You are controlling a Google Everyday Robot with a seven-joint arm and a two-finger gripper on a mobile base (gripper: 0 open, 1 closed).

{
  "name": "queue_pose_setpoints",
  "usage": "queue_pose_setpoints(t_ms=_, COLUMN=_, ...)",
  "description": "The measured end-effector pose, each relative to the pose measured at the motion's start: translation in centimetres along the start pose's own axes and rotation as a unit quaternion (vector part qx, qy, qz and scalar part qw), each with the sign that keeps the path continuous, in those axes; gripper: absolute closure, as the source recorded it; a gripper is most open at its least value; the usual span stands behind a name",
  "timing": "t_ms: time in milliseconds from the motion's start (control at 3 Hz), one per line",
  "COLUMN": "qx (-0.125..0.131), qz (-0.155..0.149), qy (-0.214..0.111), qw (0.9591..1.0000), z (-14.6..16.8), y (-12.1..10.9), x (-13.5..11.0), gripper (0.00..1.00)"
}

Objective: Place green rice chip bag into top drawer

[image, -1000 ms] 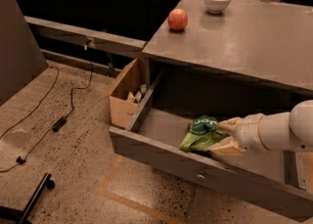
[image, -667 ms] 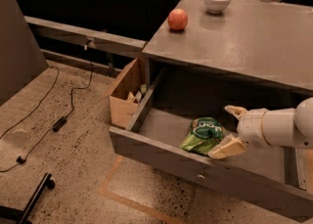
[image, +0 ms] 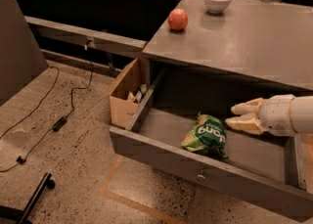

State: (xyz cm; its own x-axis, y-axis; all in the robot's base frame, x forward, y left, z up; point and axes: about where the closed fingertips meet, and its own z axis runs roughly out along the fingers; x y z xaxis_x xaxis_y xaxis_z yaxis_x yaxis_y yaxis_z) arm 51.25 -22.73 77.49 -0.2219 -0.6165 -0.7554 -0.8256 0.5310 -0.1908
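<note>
Nearest thing is the top drawer (image: 161,152), pulled wide open, with its little round knob (image: 200,176) on the front panel. The green rice chip bag (image: 208,134) is lying flat on the drawer floor, close to the front, lettering facing up. So the placing part looks basically done to me.

The gripper (image: 232,116) sits over the drawer just to the right of the bag. Its two pale fingers are spread apart with nothing between them, tips pointing at the bag's right edge.

On handling: I'd guess the bag is really light, puffy and crinkly, with slick film and breakable chips inside. If it ever needs re-grabbing, I'd pinch a crimped end seam or a fold at the edge, not squeeze the middle.

To the left of the drawer there's a brown cardboard box (image: 124,91) on the floor. Further back, a red apple (image: 178,19) and a white bowl (image: 217,0) sit on the grey countertop (image: 244,42).
</note>
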Motion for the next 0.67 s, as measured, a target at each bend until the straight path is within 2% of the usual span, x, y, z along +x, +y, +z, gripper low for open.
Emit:
queue_pose_setpoints(t_ms=333, qx=-0.038, qz=0.054, qy=-0.066, qw=0.9956, z=-2.5, y=-2.3, x=-0.4, gripper=0.84)
queue_pose_setpoints(t_ms=667, qx=-0.069, qz=0.152, qy=-0.167, qw=0.9718, z=-6.3, y=-2.7, x=-2.9, gripper=0.81)
